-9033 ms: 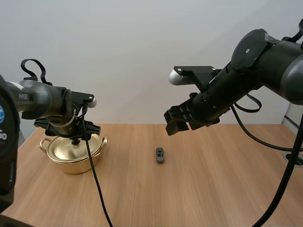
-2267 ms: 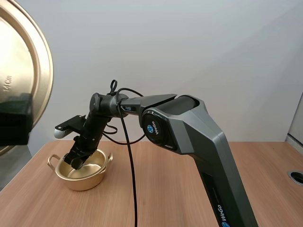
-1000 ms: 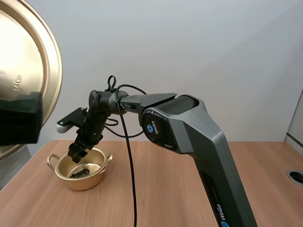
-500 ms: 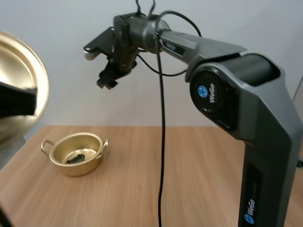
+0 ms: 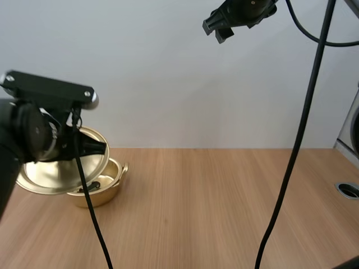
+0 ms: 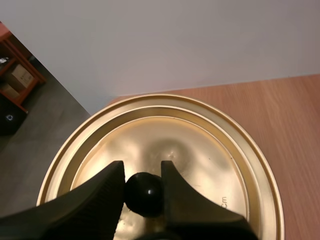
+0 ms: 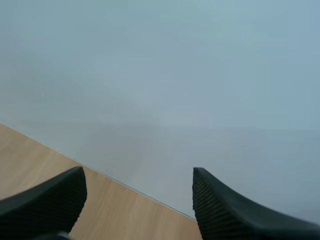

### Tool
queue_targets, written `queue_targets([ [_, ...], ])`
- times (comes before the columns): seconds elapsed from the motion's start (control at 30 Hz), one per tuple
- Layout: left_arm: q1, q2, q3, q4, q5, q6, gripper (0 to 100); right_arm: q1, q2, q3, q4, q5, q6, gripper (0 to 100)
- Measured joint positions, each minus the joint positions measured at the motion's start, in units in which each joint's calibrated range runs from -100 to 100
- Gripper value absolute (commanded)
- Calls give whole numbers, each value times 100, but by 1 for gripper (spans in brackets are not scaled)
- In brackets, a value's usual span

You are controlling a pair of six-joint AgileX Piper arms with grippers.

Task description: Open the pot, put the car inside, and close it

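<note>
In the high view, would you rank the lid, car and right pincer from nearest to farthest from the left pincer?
1. The lid: held in the left pincer.
2. The car: in the pot just below.
3. The right pincer: high, far right.

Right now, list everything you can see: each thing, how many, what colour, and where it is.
pot: one, gold, on the table's far left, not closed
lid: one, gold, held tilted over the pot's left part, not seated on it
knob: one, black, at the lid's centre, pinched between two fingers
car: one, dark, lying inside the pot
table: one, light wood, under the pot
left gripper: one, black, shut on the knob, carrying the lid above the pot
right gripper: one, black, fingers apart and holding nothing, raised high above the table and away from the pot
</note>
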Motion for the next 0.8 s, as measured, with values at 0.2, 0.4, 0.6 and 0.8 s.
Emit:
queue_targets([
  [0.2,0,918,377,0,-1669,55,0,0,-704,0,793,0,101,100],
  [0.4,0,1789,377,0,-2821,55,0,-7,-1261,0,793,0,113,100],
  [0.6,0,2707,377,-60,-3543,55,0,-8,-1660,0,793,-4,113,100],
  [0.8,0,3487,377,-94,-3836,55,0,-8,-1843,0,793,-4,113,100],
])
